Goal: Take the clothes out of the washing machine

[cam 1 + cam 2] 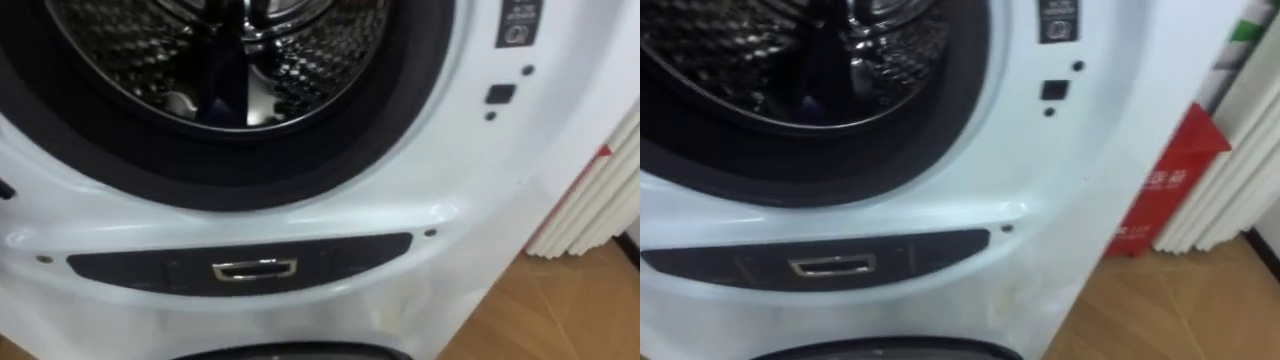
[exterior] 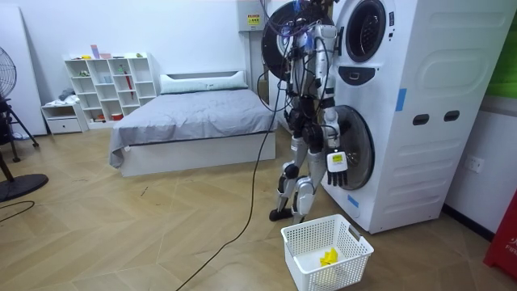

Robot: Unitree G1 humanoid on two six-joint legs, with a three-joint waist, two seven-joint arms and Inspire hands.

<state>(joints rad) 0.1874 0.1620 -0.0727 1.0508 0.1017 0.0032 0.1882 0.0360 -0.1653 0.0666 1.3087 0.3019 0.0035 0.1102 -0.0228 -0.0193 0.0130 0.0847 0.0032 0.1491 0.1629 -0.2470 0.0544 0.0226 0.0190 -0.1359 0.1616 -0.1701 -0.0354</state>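
Observation:
I stand close against the stacked white washing machines [image 2: 404, 105], facing the upper drum [image 1: 215, 60]. Its round opening has a dark rubber rim [image 1: 400, 130], and its door [image 2: 279, 40] is swung open beside my head. Inside the perforated steel drum lies a dark blue shape [image 1: 222, 90], seemingly a piece of clothing. My right hand [image 2: 337, 162] hangs down at my side in front of the lower machine's door [image 2: 359, 149], fingers relaxed and holding nothing.
A white laundry basket [image 2: 300, 238] stands on the wooden floor to the right of my feet with a yellow item [image 2: 327, 257] in it. A dark panel with a metal latch [image 1: 254, 269] sits below the drum. A bed [image 2: 194, 113] and shelves [image 2: 109, 81] stand further back.

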